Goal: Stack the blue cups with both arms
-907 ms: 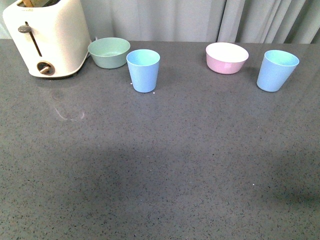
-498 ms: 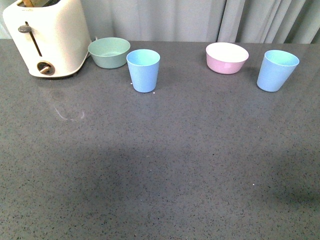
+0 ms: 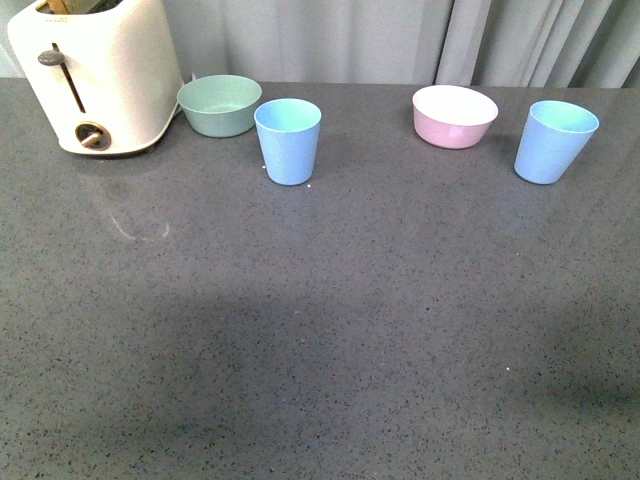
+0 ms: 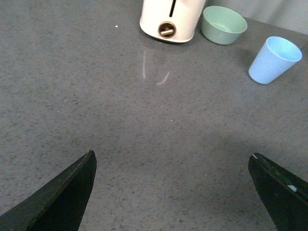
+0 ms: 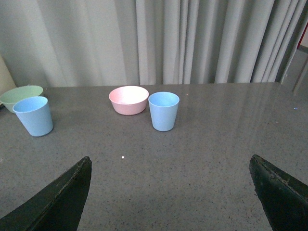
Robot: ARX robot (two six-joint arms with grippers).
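Two light blue cups stand upright on the grey table. The left blue cup (image 3: 288,140) is in front of the pale green bowl; it also shows in the left wrist view (image 4: 275,59) and the right wrist view (image 5: 33,115). The right blue cup (image 3: 553,140) stands right of the pink bowl and shows in the right wrist view (image 5: 163,111). Neither arm shows in the front view. My left gripper (image 4: 173,159) is open and empty, far from the cups. My right gripper (image 5: 171,166) is open and empty, well short of the right cup.
A cream toaster (image 3: 95,75) stands at the back left, the pale green bowl (image 3: 218,104) beside it. The pink bowl (image 3: 454,115) sits at the back between the cups. A grey curtain (image 3: 400,40) hangs behind the table's far edge.
The front view has shifted by a pixel or two; nothing on the table has moved.
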